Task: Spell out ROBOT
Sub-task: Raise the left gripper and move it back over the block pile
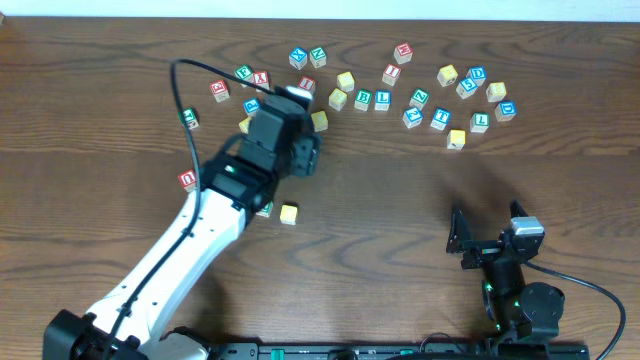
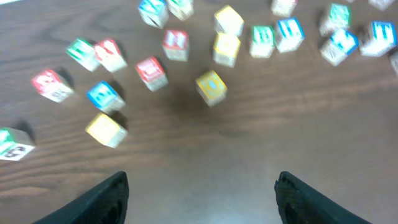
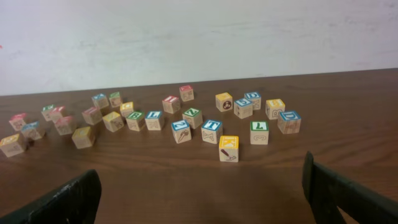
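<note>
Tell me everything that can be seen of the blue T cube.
The T cube is a small block of pale wood, its top face framed in blue with a blue T; the near side bears a drawing too small to read. It sits flat on the table in the right-hand cluster, between the Z cube and the L cube, a yellow cube in front. It seems to touch none of them.

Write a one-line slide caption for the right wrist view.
Open right fingers frame a wooden table where scattered alphabet cubes lie before a white wall.
</note>
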`<state>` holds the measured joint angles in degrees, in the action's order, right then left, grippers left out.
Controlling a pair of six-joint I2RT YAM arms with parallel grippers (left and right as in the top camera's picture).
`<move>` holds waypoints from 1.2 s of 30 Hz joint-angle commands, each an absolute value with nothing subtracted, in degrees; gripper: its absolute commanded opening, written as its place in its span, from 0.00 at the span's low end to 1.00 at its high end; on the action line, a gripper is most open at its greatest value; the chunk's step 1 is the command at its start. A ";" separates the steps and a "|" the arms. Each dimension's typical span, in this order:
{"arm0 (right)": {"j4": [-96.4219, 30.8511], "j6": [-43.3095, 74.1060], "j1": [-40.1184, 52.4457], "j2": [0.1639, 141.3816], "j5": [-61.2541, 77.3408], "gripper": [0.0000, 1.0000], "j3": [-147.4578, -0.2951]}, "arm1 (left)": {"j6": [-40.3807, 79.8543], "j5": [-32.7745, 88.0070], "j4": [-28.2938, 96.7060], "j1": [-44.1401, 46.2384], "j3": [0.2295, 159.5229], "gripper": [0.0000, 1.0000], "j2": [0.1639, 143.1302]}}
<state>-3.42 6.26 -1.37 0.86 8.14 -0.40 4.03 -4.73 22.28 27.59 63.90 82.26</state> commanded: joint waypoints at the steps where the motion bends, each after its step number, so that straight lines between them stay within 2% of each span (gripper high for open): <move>1: -3.57 5.67 -1.74 0.64 8.51 0.99 -0.32 | 2.74 -5.56 23.05 25.23 67.02 0.71 81.65; 12: -3.60 5.69 -1.74 0.64 8.51 0.99 -0.32 | 2.81 -4.95 24.23 23.79 69.80 0.69 83.22; 22: -3.60 5.69 -1.74 0.64 8.51 0.99 -0.32 | 3.70 -2.13 28.47 23.79 75.57 0.69 91.15; 36: -3.60 5.69 -1.74 0.64 8.51 0.99 -0.32 | 4.97 -2.13 28.10 23.79 78.78 0.70 91.68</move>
